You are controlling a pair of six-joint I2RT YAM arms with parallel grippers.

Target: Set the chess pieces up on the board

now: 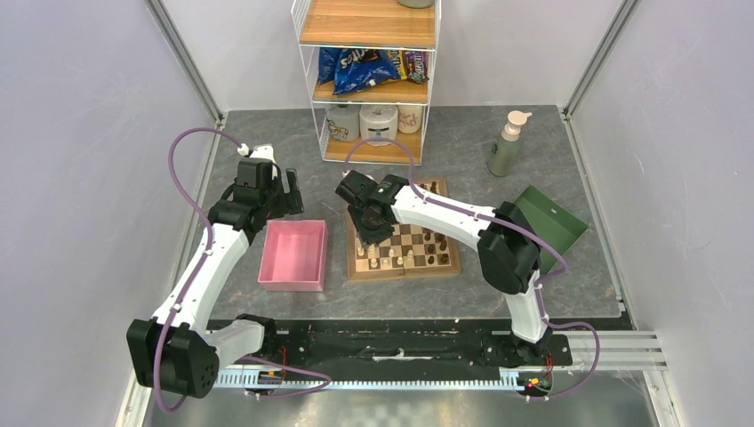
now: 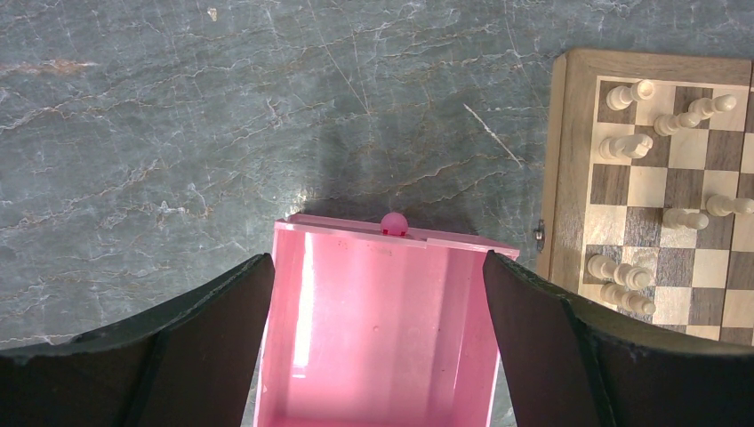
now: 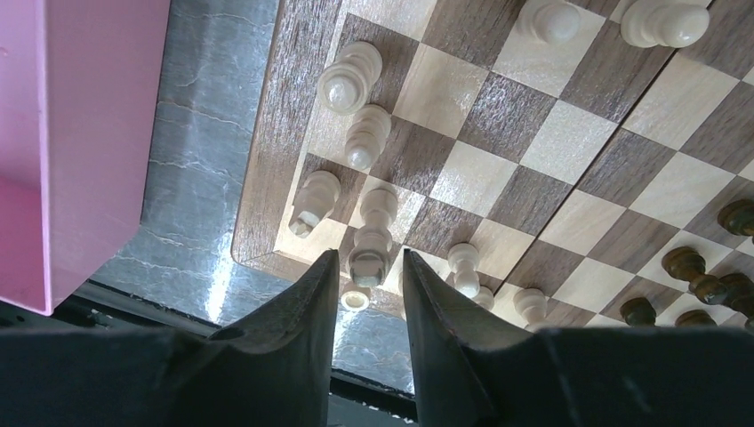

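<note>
While right tool (image 3: 369, 254) straddles a cream piece (image 3: 367, 263), grip unclear, left tool (image 2: 375, 260) spread.

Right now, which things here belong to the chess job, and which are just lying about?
Part of the job: chessboard, white chess pieces, dark chess pieces.
Just lying about: pink tray, green tray, pump bottle, wire shelf, snack bags.

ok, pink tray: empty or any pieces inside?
Empty: the pink tray shows a bare floor in the left wrist and top views.
</note>
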